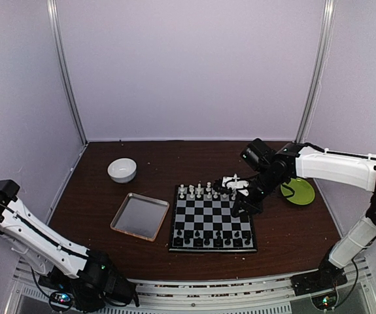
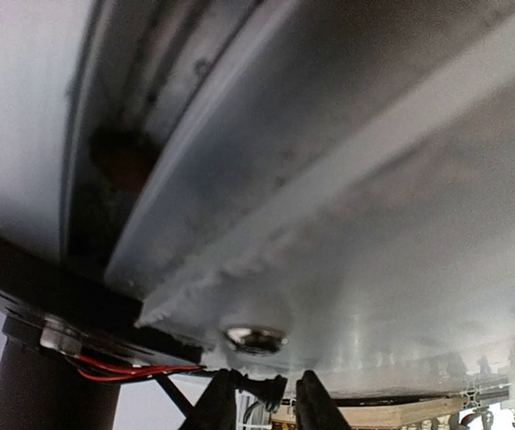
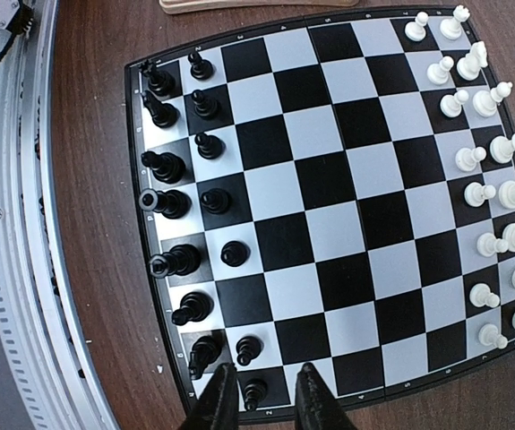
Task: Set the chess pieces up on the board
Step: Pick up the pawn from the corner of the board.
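Here the right gripper (image 3: 261,394) hangs above the flat black-and-grey checked chessboard (image 3: 329,228), jaws slightly apart, empty; tiny black chessmen (image 3: 175,262) and white chessmen (image 3: 483,193) line opposite edges. The left gripper (image 2: 261,399), narrowly parted, holds nothing.

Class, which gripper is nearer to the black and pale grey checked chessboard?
Right. The right gripper hangs over the right edge of the black and pale grey checked chessboard. The left gripper is folded back, well short of the board's near left corner.

Dark wooden table (image 1: 174,163), board (image 1: 214,219), silver tray (image 1: 140,216), white bowl (image 1: 121,169), green plate (image 1: 299,193)
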Available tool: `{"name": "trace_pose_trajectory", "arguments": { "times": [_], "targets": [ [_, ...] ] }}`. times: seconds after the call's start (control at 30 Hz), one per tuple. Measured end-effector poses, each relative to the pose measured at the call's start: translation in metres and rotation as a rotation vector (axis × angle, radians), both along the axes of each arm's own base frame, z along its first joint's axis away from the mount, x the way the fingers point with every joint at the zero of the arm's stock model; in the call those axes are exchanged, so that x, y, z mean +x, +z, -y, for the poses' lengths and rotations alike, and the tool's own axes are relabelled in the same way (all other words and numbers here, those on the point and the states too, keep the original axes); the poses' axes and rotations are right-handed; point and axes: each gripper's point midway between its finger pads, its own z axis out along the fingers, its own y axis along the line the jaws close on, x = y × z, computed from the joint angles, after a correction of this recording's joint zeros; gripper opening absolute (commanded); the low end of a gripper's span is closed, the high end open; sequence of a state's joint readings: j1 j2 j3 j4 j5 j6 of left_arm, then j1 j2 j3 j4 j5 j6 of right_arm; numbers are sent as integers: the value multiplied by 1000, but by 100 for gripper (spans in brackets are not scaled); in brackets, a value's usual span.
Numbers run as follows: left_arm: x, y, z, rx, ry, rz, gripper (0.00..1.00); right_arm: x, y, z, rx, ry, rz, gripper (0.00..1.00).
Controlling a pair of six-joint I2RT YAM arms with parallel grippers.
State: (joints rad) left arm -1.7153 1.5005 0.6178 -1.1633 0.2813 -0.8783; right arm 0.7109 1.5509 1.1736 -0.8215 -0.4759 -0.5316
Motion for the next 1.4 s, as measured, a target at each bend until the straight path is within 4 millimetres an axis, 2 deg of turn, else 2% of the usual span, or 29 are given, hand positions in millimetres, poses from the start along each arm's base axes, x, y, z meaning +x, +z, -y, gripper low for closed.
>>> {"name": "trace_pose_trajectory", "arguments": {
  "times": [0.2,0.33,0.43,0.57,0.67,0.87,1.1,1.4],
  "targets": [
    [-2,0,1,22,19,32,21,-1,-3,-2,-6,0,-11,23],
    [3,4,3,38,16,75,33,-2,-4,-2,-8,1,-12,23],
    [20,8,1,58,39,192,40,-2,-4,-2,-8,1,-13,23],
    [35,12,10,-17,121,308,39,-2,-4,-2,-9,2,-13,23],
    [38,15,14,-89,209,347,31,-3,-4,-2,-10,3,-15,23],
    [32,9,11,-123,235,301,28,-3,-4,-2,-11,3,-16,23],
    [11,10,7,-113,173,141,34,-3,-4,-2,-11,3,-16,23],
    [2,7,-6,-56,156,72,37,-3,-5,-2,-13,7,-17,23]
  ]
}}
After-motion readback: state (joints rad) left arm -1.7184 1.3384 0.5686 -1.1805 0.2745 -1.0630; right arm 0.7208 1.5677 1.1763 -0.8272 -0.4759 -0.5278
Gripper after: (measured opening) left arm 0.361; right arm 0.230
